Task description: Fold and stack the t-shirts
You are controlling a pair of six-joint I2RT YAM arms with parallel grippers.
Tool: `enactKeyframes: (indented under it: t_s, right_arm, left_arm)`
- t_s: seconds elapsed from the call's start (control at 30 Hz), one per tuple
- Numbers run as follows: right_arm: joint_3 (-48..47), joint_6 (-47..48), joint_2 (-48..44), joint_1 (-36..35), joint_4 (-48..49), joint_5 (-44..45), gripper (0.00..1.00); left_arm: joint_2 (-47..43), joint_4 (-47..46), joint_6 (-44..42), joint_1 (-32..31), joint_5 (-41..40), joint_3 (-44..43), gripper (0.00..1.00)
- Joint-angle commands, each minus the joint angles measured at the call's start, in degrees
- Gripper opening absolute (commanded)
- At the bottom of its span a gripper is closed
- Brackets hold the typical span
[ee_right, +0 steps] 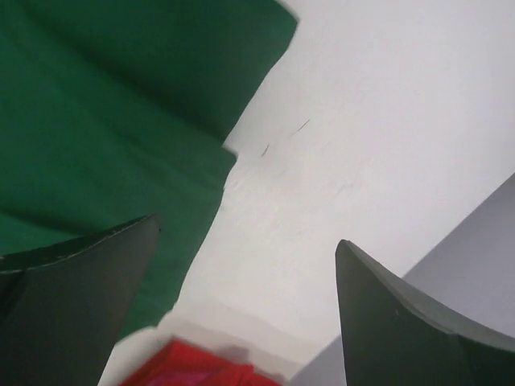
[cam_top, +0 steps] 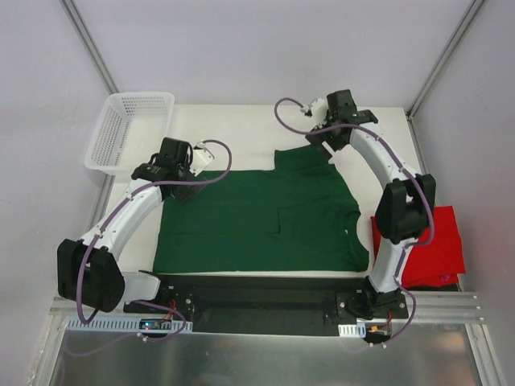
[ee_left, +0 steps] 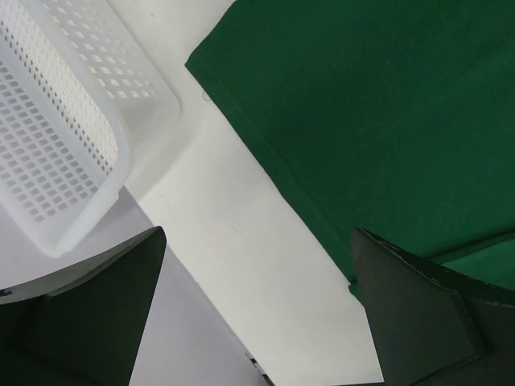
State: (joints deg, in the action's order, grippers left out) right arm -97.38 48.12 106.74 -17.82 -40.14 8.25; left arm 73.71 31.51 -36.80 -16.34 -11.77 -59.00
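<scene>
- Left claw (ee_left: pixel 257 235) is spread open, empty; green shirt (ee_left: pixel 362 104) is laid flat under one finger.
- Right claw (ee_right: pixel 248 233) is spread open, empty; red shirt (cam_top: pixel 430 245) is seen off to its right.

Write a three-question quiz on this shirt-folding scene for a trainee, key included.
1. True or false: the red t-shirt lies on top of the green t-shirt.
2. Where does the white basket stand? A far left, B far right, C near right.
3. Fill in: both pairs of jaws stand ____.
Key: 1 false; 2 A; 3 open.
</scene>
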Motion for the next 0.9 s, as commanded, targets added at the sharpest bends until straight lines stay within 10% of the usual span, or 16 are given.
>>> enactKeyframes:
  t_s: [0.0,0.27,0.87]
  right_arm:
    - [-14.02,-8.3,9.24,4.46,0.67,-7.71,0.96]
    - [-19.25,-10.5,21.05,7.72,8.41,-14.05,0.99]
    - [-22.58,-10.32,29.05,6.22,14.48,-14.4,0.7]
  left_arm:
    - [1.43,-0.66,1.55,0.78,4.12,-2.0,0.99]
    - [2.4,-0.75,1.02,0.69,4.48,0.38,0.99]
    - [2.31,-1.36,1.9,0.69,4.65,3.01,0.99]
